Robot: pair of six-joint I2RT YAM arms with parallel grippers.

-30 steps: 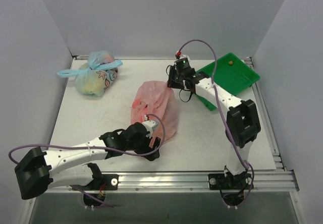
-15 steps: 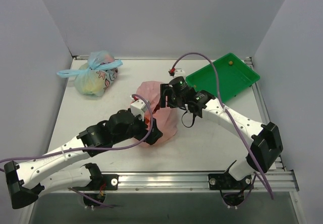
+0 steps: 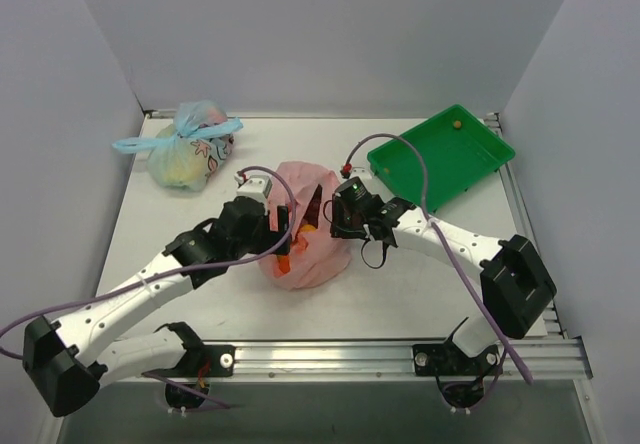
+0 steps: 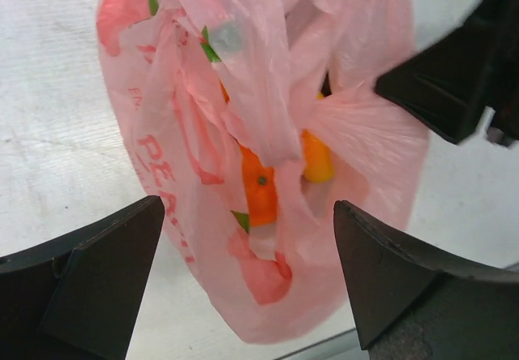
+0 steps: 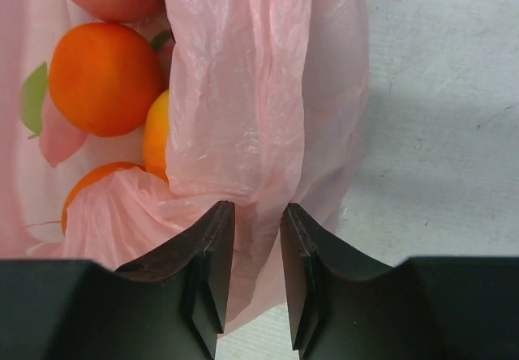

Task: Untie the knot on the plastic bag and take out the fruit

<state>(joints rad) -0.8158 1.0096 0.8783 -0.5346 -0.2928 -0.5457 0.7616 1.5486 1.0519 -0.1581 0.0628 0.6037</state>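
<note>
Your right gripper (image 5: 258,210) holds its jaws close together on a fold of the plastic bag (image 5: 243,92), at the rim of the bag's mouth. The left gripper (image 4: 249,206) stands wide apart with nothing held, and the bag lies directly ahead of it, between its fingers. No knot shows in any view (the mouth gapes, so I judge the tie undone).

The fruit (image 5: 101,88) sits inside the bag, just left of and beyond the right fingers: round orange ones, a yellow one and a reddish one further in.

The film is thin, limp and slippery. It will likely stretch and slide rather than lift, so hold it by a bunched fold, not a single layer. The fruits look hard, smooth and light. Take one squarely across its widest part, or it may squirt out and roll deeper.
</note>
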